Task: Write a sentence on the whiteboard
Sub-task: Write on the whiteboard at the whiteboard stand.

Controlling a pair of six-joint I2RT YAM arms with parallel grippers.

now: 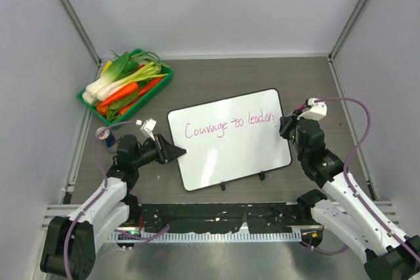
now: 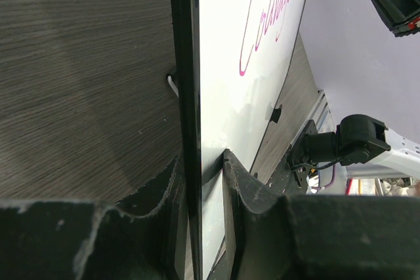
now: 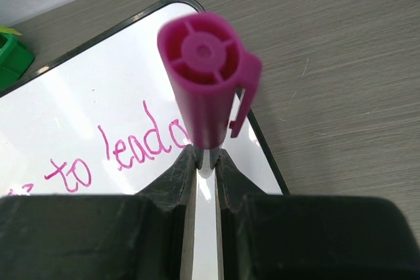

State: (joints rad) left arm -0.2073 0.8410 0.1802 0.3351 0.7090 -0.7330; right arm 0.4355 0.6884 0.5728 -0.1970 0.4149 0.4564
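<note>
- Your whiteboard (image 1: 230,159) is one glossy white rectangle with rounded corners and a thin black frame. It sits mid-table on the grey wood-grain table (image 1: 230,77).
- Two small black clips (image 1: 223,186) sit on its near long edge.
- The sentence (image 1: 226,126) is one line of thin pink cursive across the board's far half.
- Your left gripper (image 2: 200,162) pinches the board's left edge.
- Your right gripper (image 3: 205,155) clamps one magenta plastic marker (image 3: 205,77) at the board's right edge.
- One green tray (image 1: 164,80) of vegetables sits far left.
</note>
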